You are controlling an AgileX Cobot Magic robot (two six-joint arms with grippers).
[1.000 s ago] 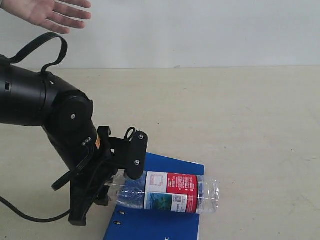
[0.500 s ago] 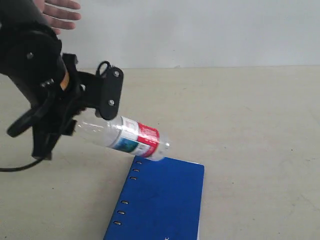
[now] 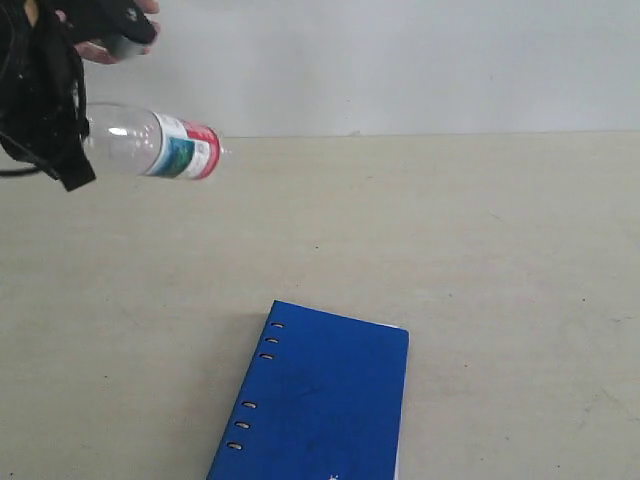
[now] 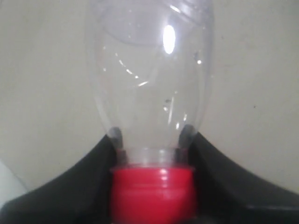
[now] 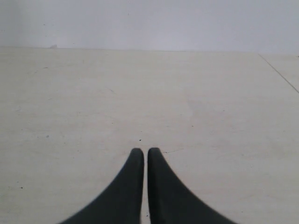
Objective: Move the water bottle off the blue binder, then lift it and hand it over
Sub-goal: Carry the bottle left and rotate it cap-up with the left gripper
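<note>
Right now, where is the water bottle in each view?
Exterior view: the water bottle lies near-level in the air at upper left, cap end in the left end effector.
Left wrist view: it fills the centre, red cap at the picture's bottom.
Right wrist view: not in it.
Shared landmark: the beige table.

No legible text: water bottle (image 3: 155, 143) label blurred, blue binder (image 3: 320, 400) mark too small.

Water bottle (image 3: 160, 145) is hanging sideways in left gripper (image 3: 62, 140), far left, above table (image 3: 480, 250). Blue binder (image 3: 320, 400) is lying on table, front centre.
</note>
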